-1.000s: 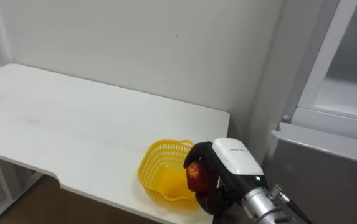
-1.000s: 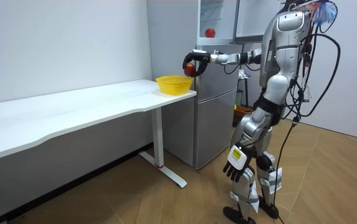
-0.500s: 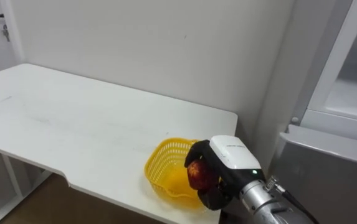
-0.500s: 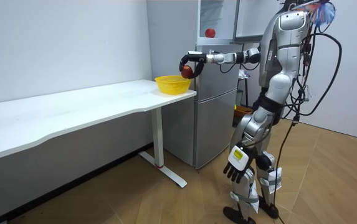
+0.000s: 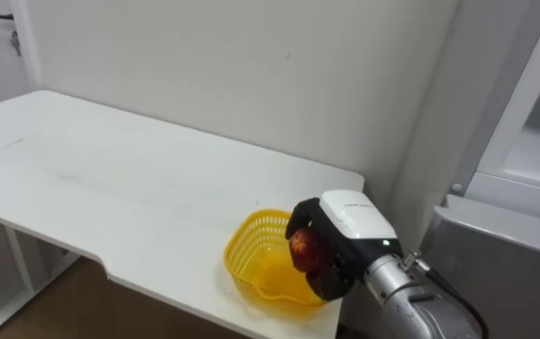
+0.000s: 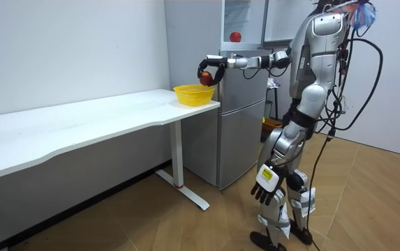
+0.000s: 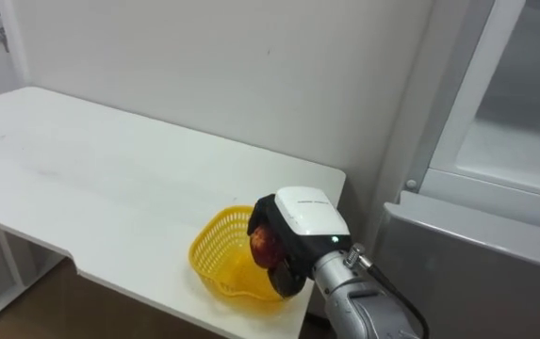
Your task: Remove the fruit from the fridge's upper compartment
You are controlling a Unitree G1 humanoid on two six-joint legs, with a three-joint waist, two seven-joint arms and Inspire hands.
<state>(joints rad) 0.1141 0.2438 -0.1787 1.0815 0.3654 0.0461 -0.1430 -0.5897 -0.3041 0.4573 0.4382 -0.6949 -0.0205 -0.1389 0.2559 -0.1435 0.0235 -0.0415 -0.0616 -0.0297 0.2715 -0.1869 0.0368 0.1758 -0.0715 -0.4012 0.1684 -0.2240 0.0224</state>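
Note:
My right hand [image 5: 347, 228] is shut on a red apple [image 5: 304, 250] and holds it just above the right side of a yellow mesh basket [image 5: 248, 256]. The basket stands near the right end of the white table [image 5: 109, 179]. In the room view the right arm reaches out from the fridge side, and the apple [image 6: 204, 77] hangs over the basket [image 6: 194, 93]. My left hand [image 6: 263, 185] hangs low beside my leg, fingers relaxed. I stand on the wooden floor in front of the fridge [image 6: 240, 118].
The grey fridge [image 5: 496, 264] stands right beside the table's end, its upper door [image 6: 243, 21] open. Another red round thing [image 6: 235, 36] sits inside the upper compartment. A white wall runs behind the table.
My right hand has carried the apple away from the fridge, slightly up and over the basket. The eye view has shifted a little with the head.

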